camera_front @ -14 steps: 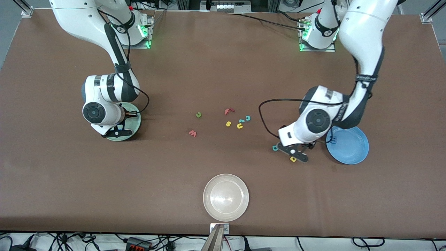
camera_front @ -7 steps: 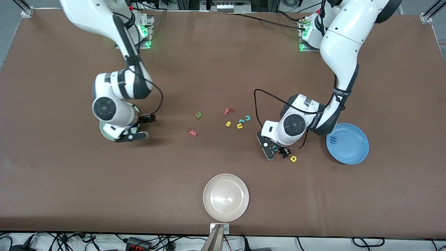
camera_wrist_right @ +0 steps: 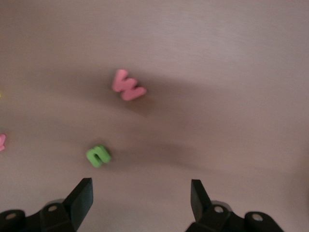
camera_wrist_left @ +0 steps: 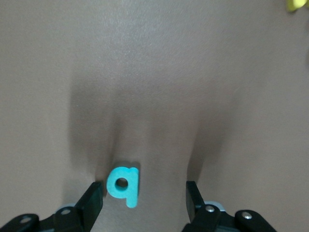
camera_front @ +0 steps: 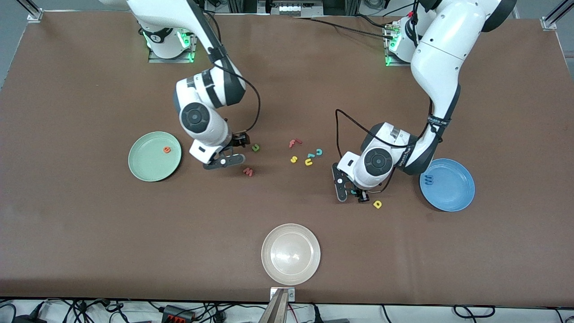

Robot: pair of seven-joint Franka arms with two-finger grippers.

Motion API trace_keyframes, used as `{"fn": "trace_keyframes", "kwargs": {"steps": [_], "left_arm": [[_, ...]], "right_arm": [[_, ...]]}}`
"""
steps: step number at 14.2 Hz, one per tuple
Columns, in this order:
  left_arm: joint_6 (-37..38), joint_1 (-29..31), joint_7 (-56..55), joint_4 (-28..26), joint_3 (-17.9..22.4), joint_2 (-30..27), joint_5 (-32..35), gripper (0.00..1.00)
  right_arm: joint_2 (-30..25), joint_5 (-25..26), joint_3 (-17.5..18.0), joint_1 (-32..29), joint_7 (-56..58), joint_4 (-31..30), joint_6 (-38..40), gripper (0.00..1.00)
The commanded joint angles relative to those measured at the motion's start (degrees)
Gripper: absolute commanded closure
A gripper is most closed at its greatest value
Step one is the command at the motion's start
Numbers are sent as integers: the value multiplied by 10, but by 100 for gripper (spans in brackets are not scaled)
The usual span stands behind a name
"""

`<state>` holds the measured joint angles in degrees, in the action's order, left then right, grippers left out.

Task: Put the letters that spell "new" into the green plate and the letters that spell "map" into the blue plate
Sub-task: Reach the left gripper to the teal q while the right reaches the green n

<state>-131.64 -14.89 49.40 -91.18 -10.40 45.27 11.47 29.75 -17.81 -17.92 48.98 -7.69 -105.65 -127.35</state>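
Front view: the right gripper (camera_front: 228,151) has left the green plate (camera_front: 154,156), which it covered a second ago, and now hangs over the bare table between the dark green n (camera_front: 255,147) and the pinkish-red w (camera_front: 248,171). The green plate is now uncovered and holds the orange e (camera_front: 167,150). The left gripper (camera_front: 352,192) has swung away from the blue plate (camera_front: 447,184) and sits low over the teal p (camera_front: 354,192), with the yellow a (camera_front: 377,204) just beside it on the table. The blue plate holds the purplish-blue m (camera_front: 428,179). The whitish-beige plate (camera_front: 290,254) stays near the camera edge. A red f (camera_front: 293,143), a yellow s (camera_front: 293,159), a teal c (camera_front: 319,152) and a yellow u-shaped letter (camera_front: 309,162) lie mid-table, unmoved.

Left wrist view: the black fingers (camera_wrist_left: 91,205) stand apart around the teal p (camera_wrist_left: 123,185), which lies flat against one finger; nothing is gripped.

Right wrist view: its fingers (camera_wrist_right: 81,199) are spread wide and empty, with the n (camera_wrist_right: 98,156) and w (camera_wrist_right: 127,87) on the table ahead.
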Motion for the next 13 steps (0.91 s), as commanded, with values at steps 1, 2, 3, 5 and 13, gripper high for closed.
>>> {"fn": "trace_keyframes", "kwargs": {"steps": [1,2,3,5,13], "left_arm": [[-23,-1,11,6,0,12,32,47],[-25,-1,11,6,0,11,32,64],[-24,-1,11,6,0,11,32,82],[-23,-1,10,6,0,9,31,95],[98,49,-8,11,7,-62,29,97]], "right_arm": [[49,-8,-5,50,18,15,-56,10],[62,-9,-5,59,20,15,-70,11],[69,-9,-5,64,20,15,-74,13],[71,-9,-5,69,22,15,-74,23],[78,-9,-5,73,83,15,-78,34]]}}
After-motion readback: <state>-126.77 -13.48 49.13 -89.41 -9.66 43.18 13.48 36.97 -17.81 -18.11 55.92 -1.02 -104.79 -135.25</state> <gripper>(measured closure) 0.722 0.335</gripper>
